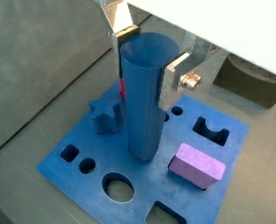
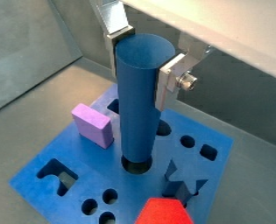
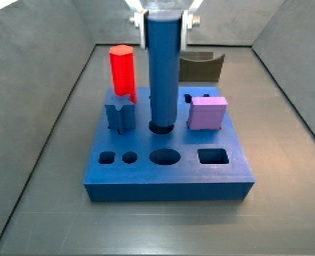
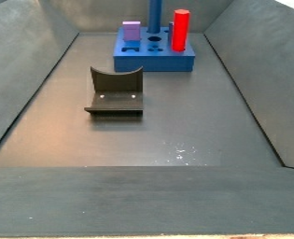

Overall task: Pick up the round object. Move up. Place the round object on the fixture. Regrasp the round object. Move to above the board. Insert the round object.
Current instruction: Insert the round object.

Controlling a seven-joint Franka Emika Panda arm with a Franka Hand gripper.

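Observation:
My gripper [image 1: 150, 57] is shut on the top of the round object [image 1: 141, 105], a long plain blue cylinder held upright over the board [image 1: 99, 166]. It also shows in a wrist view [image 2: 138, 105], where its lower end sits in the mouth of a round hole in the board [image 2: 70, 171]. In a side view the gripper [image 3: 164, 12] holds the cylinder [image 3: 163, 70] at the middle of the board [image 3: 167, 170]. The fixture [image 3: 200, 68] stands empty behind the board, and it also shows in a side view [image 4: 116, 91].
On the board stand a red hexagonal peg [image 3: 121, 68], a short dark-blue star peg [image 3: 117, 112] and a lilac rectangular block [image 3: 207, 112]. Several open holes lie along the board's near edge. Grey walls slope up around the floor.

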